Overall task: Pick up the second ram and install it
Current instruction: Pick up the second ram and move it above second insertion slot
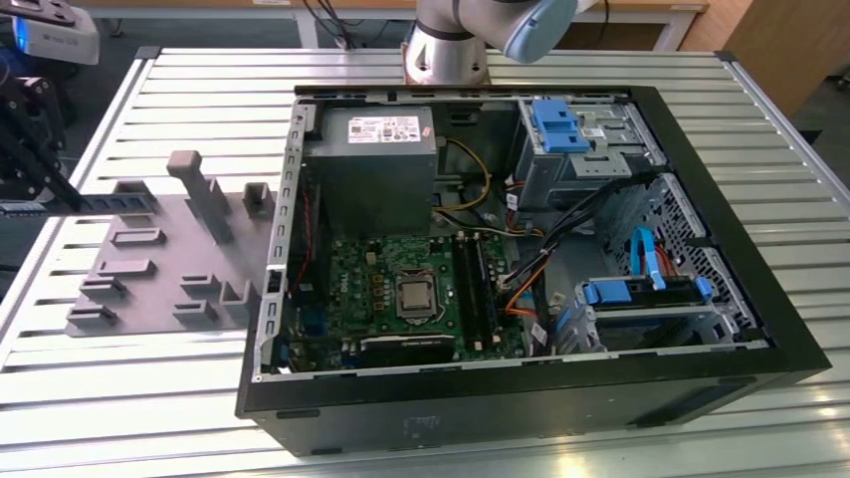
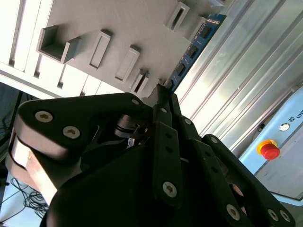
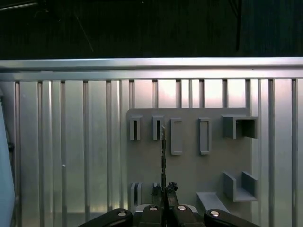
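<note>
My gripper [image 1: 47, 199] is at the exterior view's far left, over the front of the grey tray [image 1: 159, 289]. It is shut on the second ram [image 1: 113, 199], a thin blue-green stick with black chips that juts out level from the fingers. In the second wrist view the ram [image 2: 194, 47] runs out from the closed gripper [image 2: 163, 92] above the tray [image 2: 94, 19]. The first wrist view has the ram [image 3: 163, 151] edge-on, held by the gripper [image 3: 164, 189] above the tray's [image 3: 189, 179] slots. The motherboard [image 1: 385, 269] lies in the open case, its dark memory slots [image 1: 473, 289] beside the silver processor.
The open black computer case [image 1: 743, 299] fills the middle of the slatted metal table [image 1: 133, 398]. Inside are a power supply [image 1: 372, 134], blue drive brackets [image 1: 564, 124] and loose cables [image 1: 531, 269]. The arm's base [image 1: 445, 50] stands behind the case. A red stop button [image 2: 270, 150] is off the table.
</note>
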`<control>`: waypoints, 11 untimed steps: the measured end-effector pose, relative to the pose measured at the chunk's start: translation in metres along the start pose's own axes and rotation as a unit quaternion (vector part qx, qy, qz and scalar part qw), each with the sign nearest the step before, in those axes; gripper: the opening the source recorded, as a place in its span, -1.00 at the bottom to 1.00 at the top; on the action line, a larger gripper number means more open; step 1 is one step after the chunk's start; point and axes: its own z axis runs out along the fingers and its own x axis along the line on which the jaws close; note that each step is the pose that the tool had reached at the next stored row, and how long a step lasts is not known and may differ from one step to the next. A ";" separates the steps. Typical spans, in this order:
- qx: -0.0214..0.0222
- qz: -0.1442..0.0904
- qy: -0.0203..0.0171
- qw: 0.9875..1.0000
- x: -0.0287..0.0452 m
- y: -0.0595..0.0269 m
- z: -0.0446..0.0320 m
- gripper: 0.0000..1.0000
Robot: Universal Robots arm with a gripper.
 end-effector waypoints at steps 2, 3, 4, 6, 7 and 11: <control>0.000 0.000 0.000 1.000 0.0000 0.0000 -0.0005 -0.73; 0.000 0.000 0.000 1.000 0.0000 -0.0001 -0.0008 -0.73; 0.000 0.000 0.000 1.000 0.0000 0.0000 -0.0008 -0.73; 0.000 0.000 0.000 1.000 0.0000 0.0000 -0.0008 -0.73; 0.000 0.000 0.000 1.000 0.0000 0.0000 -0.0011 -0.73; 0.000 0.000 0.000 1.000 0.0000 -0.0001 -0.0030 -0.73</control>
